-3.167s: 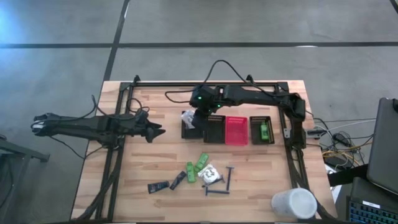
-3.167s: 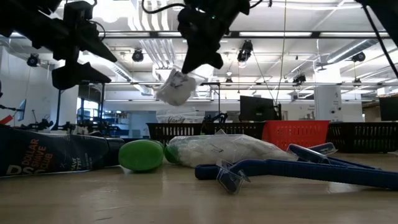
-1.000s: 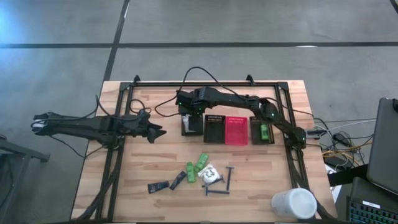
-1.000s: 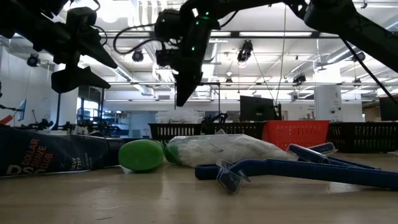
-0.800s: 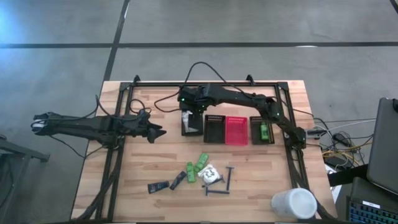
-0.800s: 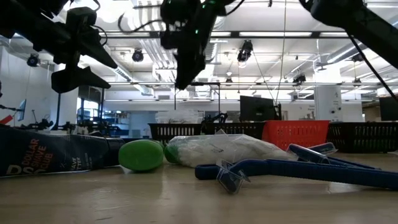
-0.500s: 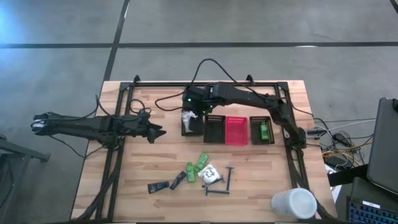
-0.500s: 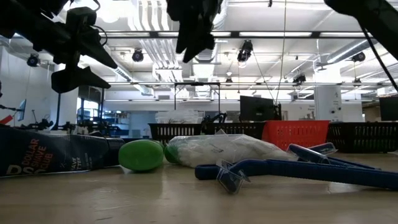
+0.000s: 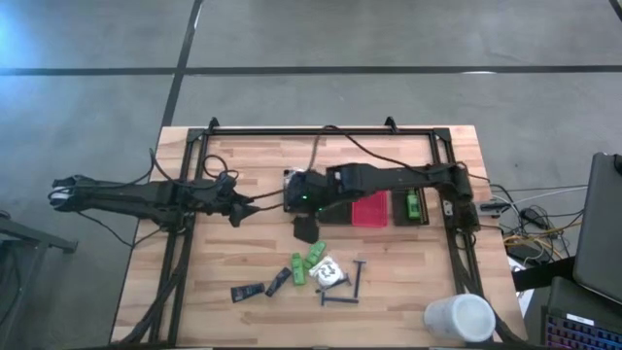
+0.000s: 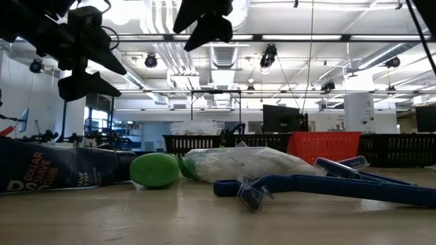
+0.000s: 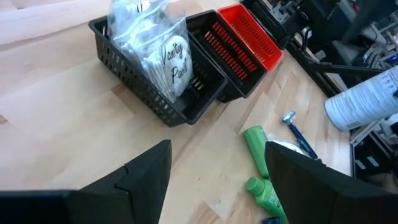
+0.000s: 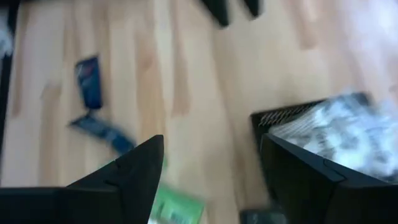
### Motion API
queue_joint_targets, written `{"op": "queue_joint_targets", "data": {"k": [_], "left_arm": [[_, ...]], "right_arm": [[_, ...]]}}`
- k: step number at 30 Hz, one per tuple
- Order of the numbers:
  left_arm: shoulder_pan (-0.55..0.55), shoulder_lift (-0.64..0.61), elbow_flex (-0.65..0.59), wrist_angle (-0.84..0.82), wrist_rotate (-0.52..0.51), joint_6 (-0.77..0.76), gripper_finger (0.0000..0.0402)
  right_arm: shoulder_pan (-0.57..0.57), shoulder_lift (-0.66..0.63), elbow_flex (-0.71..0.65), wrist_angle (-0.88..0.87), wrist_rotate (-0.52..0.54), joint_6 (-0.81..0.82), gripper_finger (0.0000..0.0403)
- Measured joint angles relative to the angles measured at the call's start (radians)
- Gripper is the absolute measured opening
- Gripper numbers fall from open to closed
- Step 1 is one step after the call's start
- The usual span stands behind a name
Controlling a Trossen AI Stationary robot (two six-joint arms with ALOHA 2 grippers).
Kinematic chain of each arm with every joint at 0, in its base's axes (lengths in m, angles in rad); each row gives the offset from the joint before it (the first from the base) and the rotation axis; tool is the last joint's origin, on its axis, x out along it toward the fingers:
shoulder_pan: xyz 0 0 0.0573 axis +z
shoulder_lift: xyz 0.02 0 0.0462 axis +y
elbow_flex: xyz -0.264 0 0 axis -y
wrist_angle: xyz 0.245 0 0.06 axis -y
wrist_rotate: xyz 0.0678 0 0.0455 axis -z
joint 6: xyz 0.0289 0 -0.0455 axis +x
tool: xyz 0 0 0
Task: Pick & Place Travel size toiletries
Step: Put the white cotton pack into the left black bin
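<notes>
High view is showing the right gripper (image 9: 304,229) hanging over bare wood between the row of bins and the loose pile, its fingers apart and nothing between them; the right wrist view is confirming this, both dark fingers (image 12: 130,180) standing wide with table, a green bottle and the edge of a black bin showing in the gap. White packets (image 11: 155,50) are sitting in the left-most black bin (image 11: 155,102), as the left wrist view shows, and a green bottle (image 9: 413,204) is lying in the right-most bin (image 9: 409,223). The red bin (image 9: 369,210) is standing between them.

The step in hand looks like the trip to the pile for the next item. Waiting there are green bottles (image 9: 313,257), a white packet (image 9: 328,270), black tubes (image 9: 247,291) and razors (image 9: 342,297), close together near the table's front edge.

The next move is calling for the right gripper to centre over one item, come down with its fingers astride it and clear of its neighbours, then close.

The left gripper (image 9: 243,208) is waiting at the table's left, its fingers (image 11: 146,171) also spread and empty.
</notes>
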Motion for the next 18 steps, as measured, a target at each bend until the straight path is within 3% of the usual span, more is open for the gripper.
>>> {"op": "queue_joint_targets", "data": {"k": [4, 9, 14, 18], "left_arm": [[-0.001, 0.005, 0.0, 0.0, 0.025, 0.003, 0.0262], [-0.001, 0.011, 0.0, 0.0, 0.05, 0.002, 0.0262], [-0.001, 0.012, 0.0, 0.001, 0.056, 0.002, 0.0262], [-0.002, 0.028, 0.0, 0.004, 0.124, 0.036, 0.0262]], "right_arm": [[-0.012, -0.104, -0.218, 0.24, 0.046, 0.079, 0.0247], [-0.042, -0.299, -0.509, 0.288, 0.036, 0.219, 0.0225], [-0.053, -0.437, -0.752, 0.3, -0.085, 0.472, 0.0213], [-0.01, -0.497, -0.865, 0.331, -0.163, 0.603, 0.0214]]}}
